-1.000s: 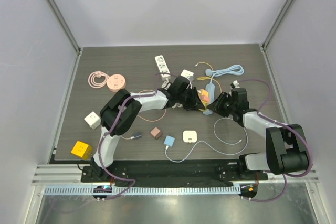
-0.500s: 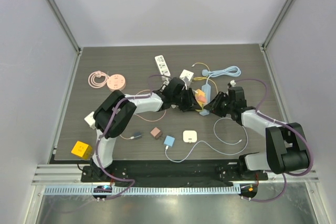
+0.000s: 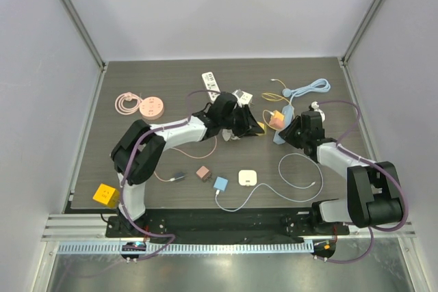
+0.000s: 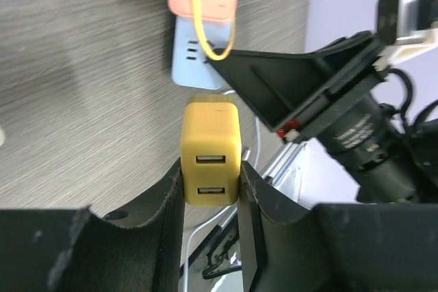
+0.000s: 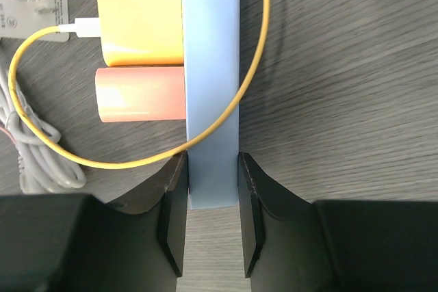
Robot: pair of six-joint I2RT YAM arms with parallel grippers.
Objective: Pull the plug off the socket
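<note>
Left gripper (image 4: pixel 210 172) pinches the yellow plug (image 4: pixel 210 138) by its flanks, low in the middle of the left wrist view. The plug's two USB ports face the camera and its far end points at the blue power strip (image 4: pixel 198 59) in the upper middle of the frame. Its prongs are hidden behind its own body, but the plug looks clear of the socket face, close to the strip without touching it.

Across from it, the right gripper (image 5: pixel 212 169) is clamped on the near end of the strip, low in the middle of the right wrist view, pinning it to the dark table (image 3: pixel 171 80). An orange plug (image 5: pixel 140 22) and a pink plug (image 5: pixel 140 94) sit in the strip's side at upper left of that frame, and a yellow cable (image 5: pixel 260 46) loops from the orange one across the strip.

From above, the two claws meet right of centre, near each other but apart. By these views the pull itself appears done or in its last stretch. The next move calls for drawing the yellow plug straight away from the strip while the other claw holds it down, steering clear of the cable loop, then setting the plug on bare tabletop and letting go.
</note>
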